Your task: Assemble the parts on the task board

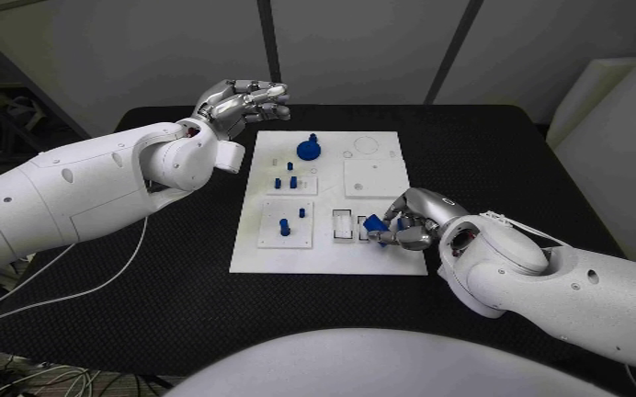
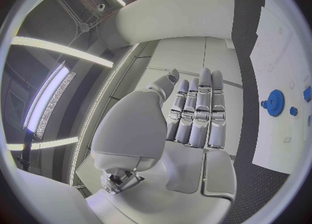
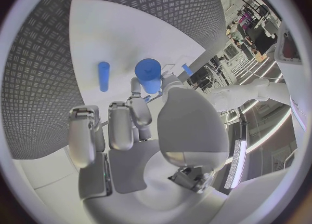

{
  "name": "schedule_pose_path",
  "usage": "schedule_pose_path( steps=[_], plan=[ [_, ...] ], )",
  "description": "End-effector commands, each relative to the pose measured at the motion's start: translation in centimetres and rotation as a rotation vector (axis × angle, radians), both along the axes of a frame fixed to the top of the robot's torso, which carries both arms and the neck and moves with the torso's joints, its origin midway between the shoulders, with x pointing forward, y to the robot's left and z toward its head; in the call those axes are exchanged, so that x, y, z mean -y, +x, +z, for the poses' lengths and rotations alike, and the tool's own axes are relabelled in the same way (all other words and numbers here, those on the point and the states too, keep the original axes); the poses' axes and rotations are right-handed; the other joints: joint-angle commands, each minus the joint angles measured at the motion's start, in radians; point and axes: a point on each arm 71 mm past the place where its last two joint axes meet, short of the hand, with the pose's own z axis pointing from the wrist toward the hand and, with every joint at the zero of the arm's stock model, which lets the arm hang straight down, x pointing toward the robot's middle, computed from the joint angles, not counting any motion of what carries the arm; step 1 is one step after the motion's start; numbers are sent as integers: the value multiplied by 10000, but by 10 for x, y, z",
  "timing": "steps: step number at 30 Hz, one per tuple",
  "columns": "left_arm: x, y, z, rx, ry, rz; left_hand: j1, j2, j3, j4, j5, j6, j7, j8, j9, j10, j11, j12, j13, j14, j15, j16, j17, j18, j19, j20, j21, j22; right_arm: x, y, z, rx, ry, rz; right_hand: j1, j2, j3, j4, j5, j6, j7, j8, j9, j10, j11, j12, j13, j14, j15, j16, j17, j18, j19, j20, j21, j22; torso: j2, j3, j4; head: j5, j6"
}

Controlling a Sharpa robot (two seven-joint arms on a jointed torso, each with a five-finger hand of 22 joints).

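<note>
Far left: left hand (image 1: 243, 103) raised off the table beyond the far-left corner of the task board (image 1: 266, 257), well apart from every part. In the left wrist view, fingers (image 2: 198, 112) straight and side by side, palm bare, holding nothing; not spread, not curled.

Across the board, left to right: a blue peg (image 1: 284, 226) upright on the lower small plate, a shorter stub beside it. Further up, two small blue pegs (image 1: 287, 178) standing on another small plate, a third on the board just beyond it. Above those, a blue gear (image 1: 308, 150) (image 2: 275, 103) on its post, near the board's far edge. Right of centre, a plain white square plate (image 1: 372, 177), and below it narrow slots (image 1: 345, 224) at the board's near edge.

Right: right hand (image 1: 414, 220) down on the board's near-right area, fingers closed round a small blue part (image 1: 377, 224). In the right wrist view, a blue cylinder (image 3: 148, 75) pinched at the fingertips (image 3: 137, 86), with another blue peg (image 3: 103, 76) standing upright on the board a little way off. Whether the held part already touches a slot: cannot tell.

Handling, as a judgement: likely light, rigid plastic, smooth and a little slippery, round enough to roll if released flat. Best taken across the round body near the top, leaving the lower end free for the socket. Gentle pressure enough; little risk of breakage, more of tilting or slipping in the pinch.
</note>
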Motion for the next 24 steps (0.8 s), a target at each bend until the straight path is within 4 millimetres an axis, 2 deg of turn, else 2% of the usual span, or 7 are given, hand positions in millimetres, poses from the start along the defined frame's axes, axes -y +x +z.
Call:
schedule_pose_path(
  steps=[1,7,10,15,20,24],
  plan=[
    [2,0,1,21,-133,-156,-71,62,-68,15,-41,-4,-26,-23,1,-50,-14,-38,-1,63,-7,-30,12,-143,20,76,-38,-9,-5,-1,12,646,818,7,-5,122,43,24,55,85,3,66,65,83,14,52,26,467,-37,71,25,-73,1037,-55,29,2634,14,-8,38,-6,-2],
    [3,0,1,10,-140,-182,-71,62,-68,15,-41,-4,-26,-23,1,-50,-14,-38,-1,63,-7,-30,12,-143,20,76,-38,-9,-14,3,13,462,943,217,-96,187,46,32,71,107,-13,68,159,126,-2,115,106,482,-50,122,111,-73,1037,-68,29,2634,25,-9,18,10,-2],
    [6,0,1,1,-171,-262,-71,62,-68,15,-41,-4,-26,-23,1,-50,-14,-38,-1,63,-7,-30,12,-143,20,76,-38,-9,-22,6,10,147,889,321,-166,240,50,36,78,109,-20,61,215,131,-7,110,115,478,-56,117,95,-73,1037,-75,29,2634,19,-14,39,7,-2],
    [9,0,0,-19,-189,-334,-76,69,-73,20,-43,-7,-26,-24,0,-53,-14,-38,-1,66,-7,-38,14,-142,21,78,-42,-20,-35,13,6,-221,767,362,-308,423,92,30,82,294,-96,122,417,128,-68,71,127,456,-95,81,24,-73,1037,-107,29,2634,28,2,35,24,-2],
    [8,0,-1,-46,-171,-340,-76,69,-73,20,-43,-7,-26,-24,0,-53,-14,-38,-1,66,-7,-38,14,-142,21,78,-42,-20,-42,19,4,-298,775,260,-778,661,70,47,-112,593,-209,214,683,209,-157,160,266,471,-162,138,131,-73,1037,-164,29,2634,26,1,22,49,-2],
    [10,0,-1,-64,-182,-390,-76,69,-73,20,-43,-7,-26,-24,0,-53,-14,-38,-1,66,-7,-38,14,-142,21,78,-42,-20,-47,24,3,-347,701,214,-988,755,62,51,-165,753,-277,265,861,272,-216,222,353,506,-210,245,328,-73,1037,-209,29,2634,27,3,26,52,-2]
  ],
)
